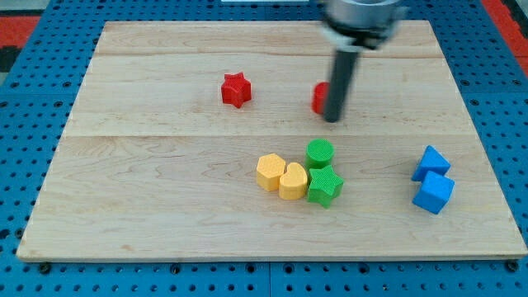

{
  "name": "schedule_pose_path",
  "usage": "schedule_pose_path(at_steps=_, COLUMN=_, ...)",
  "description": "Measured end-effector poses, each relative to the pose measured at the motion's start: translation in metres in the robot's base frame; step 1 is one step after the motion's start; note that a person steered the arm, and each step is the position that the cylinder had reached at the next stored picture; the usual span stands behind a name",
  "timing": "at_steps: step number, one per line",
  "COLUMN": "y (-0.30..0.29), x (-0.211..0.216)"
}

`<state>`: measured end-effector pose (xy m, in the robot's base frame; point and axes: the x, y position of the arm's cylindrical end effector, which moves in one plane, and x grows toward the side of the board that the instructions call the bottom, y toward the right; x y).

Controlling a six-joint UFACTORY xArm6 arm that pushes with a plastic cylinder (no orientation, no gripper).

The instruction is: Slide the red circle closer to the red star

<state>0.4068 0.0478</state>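
Note:
The red star (236, 89) lies on the wooden board at upper middle. The red circle (318, 97) lies to its right, mostly hidden behind my rod; only its left part shows. My tip (332, 120) is down on the board at the red circle's right side, touching or almost touching it. The rod rises toward the view's top.
A yellow hexagon (270, 172), a yellow heart (292, 181), a green circle (320, 153) and a green star (324, 186) cluster below my tip. Two blue blocks (431, 163) (433, 194) lie at the right. The board (148, 190) sits on a blue pegboard.

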Motion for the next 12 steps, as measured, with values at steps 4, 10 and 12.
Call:
schedule_pose_path(at_steps=4, y=0.057, x=-0.036)
schedule_pose_path(at_steps=10, y=-0.023, x=-0.057)
schedule_pose_path(at_steps=12, y=0.045, x=0.0)
